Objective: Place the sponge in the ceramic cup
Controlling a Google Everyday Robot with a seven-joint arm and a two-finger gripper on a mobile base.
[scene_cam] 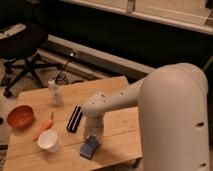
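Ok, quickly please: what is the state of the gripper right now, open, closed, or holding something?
Gripper: down at the sponge on the table, right of the ceramic cup; part open; whether gripping cannot be told.
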